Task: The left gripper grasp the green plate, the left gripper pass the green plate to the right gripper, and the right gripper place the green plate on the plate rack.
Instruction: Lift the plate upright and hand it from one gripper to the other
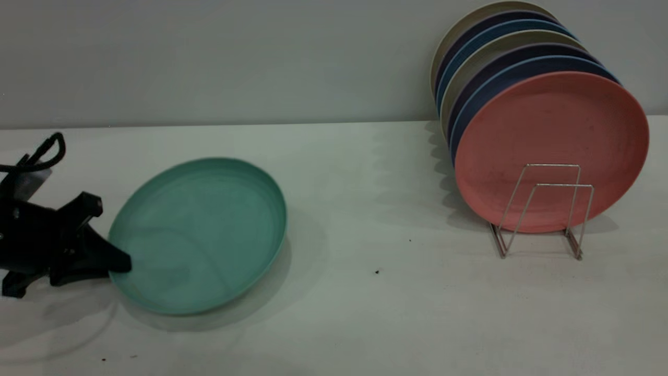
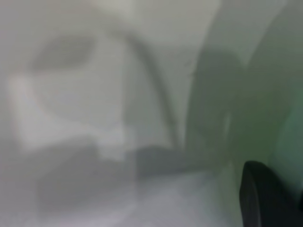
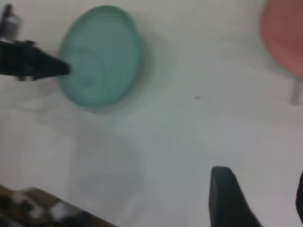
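The green plate (image 1: 201,235), judged light, stiff and rather slippery, is tilted up off the table (image 1: 365,313) at the left, clamped at its left rim by the left gripper (image 1: 112,258), while the right gripper (image 3: 258,198) is seen open, far from the plate rack (image 1: 543,209).

no readable text or labels anywhere (plates and rack are unmarked)

**Plain wall, white worktop**

Grey-white wall (image 1: 209,57) behind, bare, w/ no marks. White matte worktop (image 1: 365,313) meets it along a straight edge. A few dark specks on the surface nr centre & front left. Light soft, even; shadows faint, diffuse.
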